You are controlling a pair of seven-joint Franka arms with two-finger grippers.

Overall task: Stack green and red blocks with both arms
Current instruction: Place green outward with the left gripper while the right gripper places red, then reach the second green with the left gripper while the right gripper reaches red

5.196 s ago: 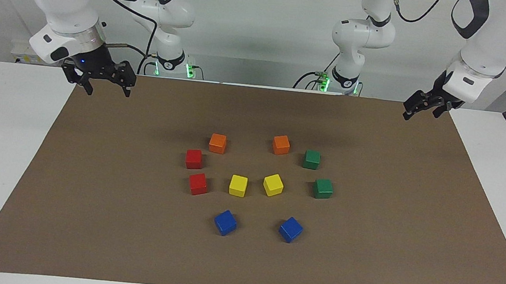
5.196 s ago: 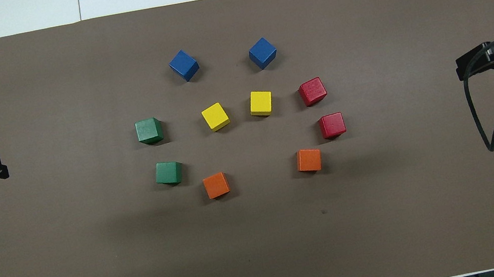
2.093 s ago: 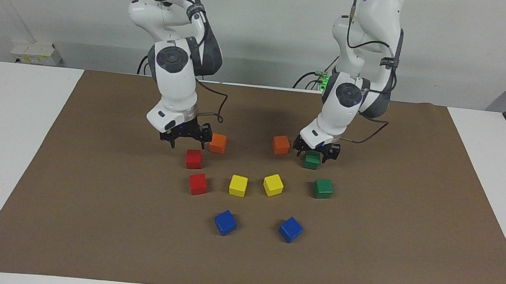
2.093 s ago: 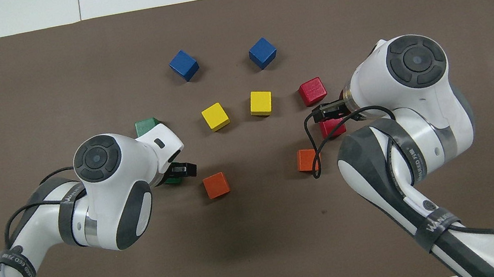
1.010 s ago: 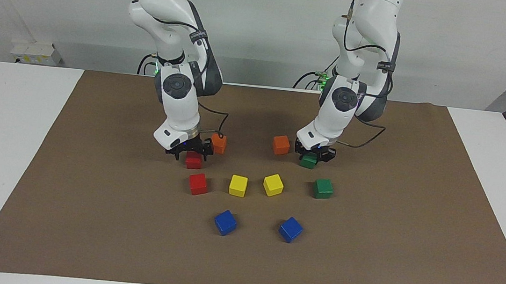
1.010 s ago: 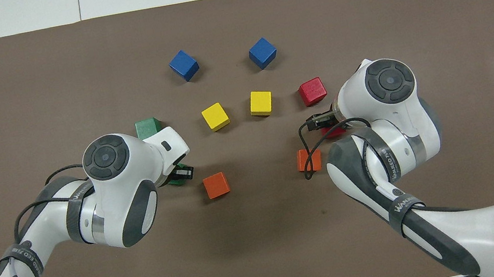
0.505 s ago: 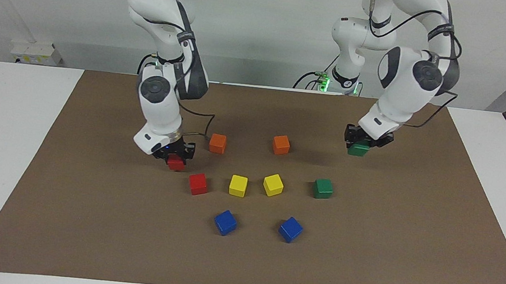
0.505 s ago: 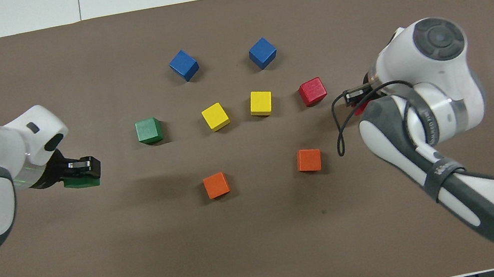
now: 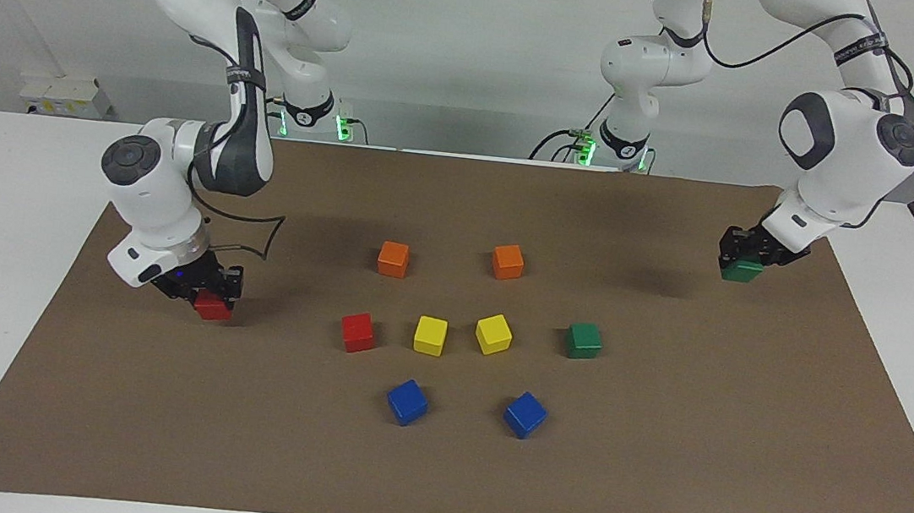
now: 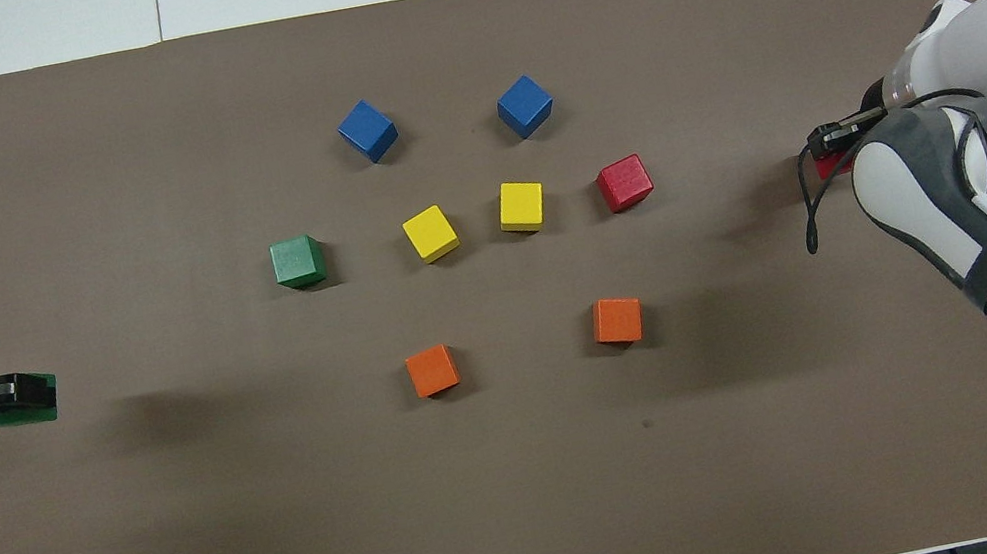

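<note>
A green block in my left fingers, a red block in my right.

My left gripper (image 9: pixel 742 264) is clamped on one green block (image 9: pixel 741 272), held over the brown mat (image 9: pixel 654 481) at the left arm's end, well apart from the yellow blocks (image 9: pixel 462 333). My right gripper (image 9: pixel 203 291) is closed on one red block (image 9: pixel 211 308), low over the mat at the right arm's end. The other green block (image 9: pixel 584 340) and the other red block (image 9: pixel 357 332) lie on the mat, flanking the yellow blocks, each toward its own arm's end.
</note>
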